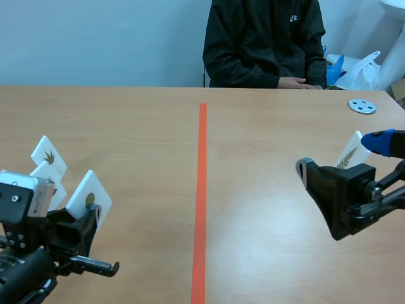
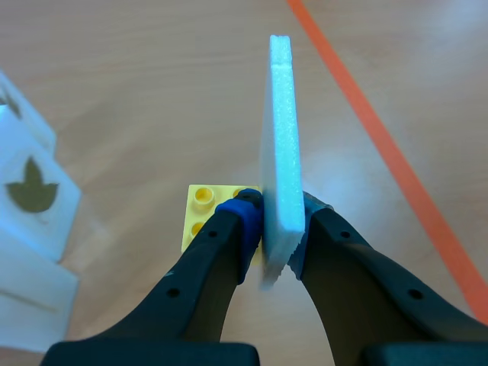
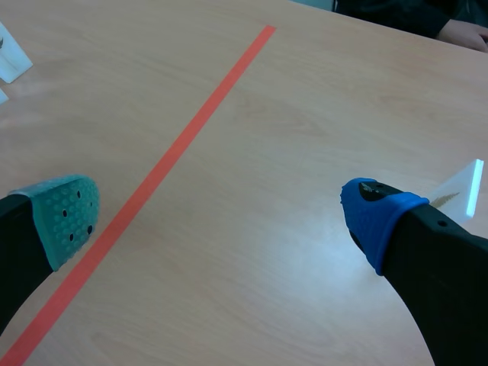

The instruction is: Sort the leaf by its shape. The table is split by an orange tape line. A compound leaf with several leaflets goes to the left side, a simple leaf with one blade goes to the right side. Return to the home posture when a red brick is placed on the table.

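The left end effector [image 2: 278,221] clamps a white foam leaf card [image 2: 280,114], left of the orange tape line [image 1: 201,190]. Its leaf looks like 1 blade, so it likely belongs right of that line. Gripped only near its lower end, the card could pivot or slip in transit. The right end effector [image 3: 219,217], wide and empty right of the line, risks collision.

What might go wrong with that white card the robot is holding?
The left gripper pinches the white card only near its lower edge, so it may tilt or slip when carried. I cannot tell if the yellow brick by its foot is fixed; it might drop off. Other leaf cards stand close beside the gripper, so a swing could knock them over.
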